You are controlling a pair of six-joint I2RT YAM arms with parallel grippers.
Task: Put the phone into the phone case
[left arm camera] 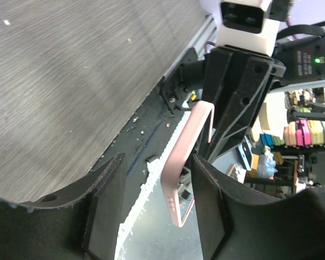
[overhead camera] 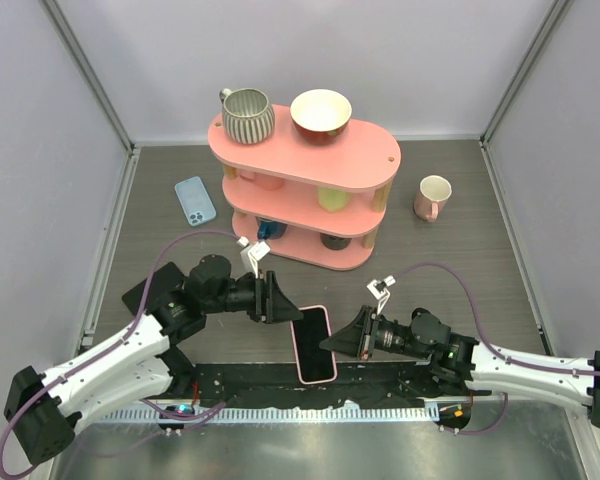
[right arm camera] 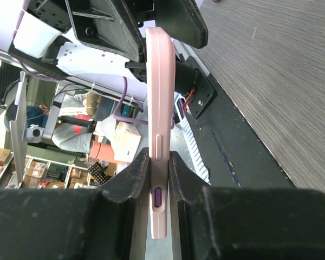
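Note:
A pink phone case (overhead camera: 313,345) is held face up above the near black strip, between my two grippers. A dark screen fills its face, and a purple button (right arm camera: 157,197) shows through its side cut-out. My right gripper (overhead camera: 342,342) is shut on the case's right edge; in the right wrist view its fingers (right arm camera: 135,176) pinch the pink case (right arm camera: 160,97). My left gripper (overhead camera: 285,305) is open at the case's upper left corner. In the left wrist view the pink case (left arm camera: 176,179) is between the spread jaws, close to the right finger (left arm camera: 211,200). A light blue phone-shaped slab (overhead camera: 195,200) lies back up at the far left.
A pink three-tier shelf (overhead camera: 380,165) stands at the back centre, with a striped mug (overhead camera: 248,115) and a bowl (overhead camera: 321,113) on top and cups on the lower tiers. A pink and white mug (overhead camera: 433,197) stands to its right. A black strip (overhead camera: 390,375) runs along the near edge.

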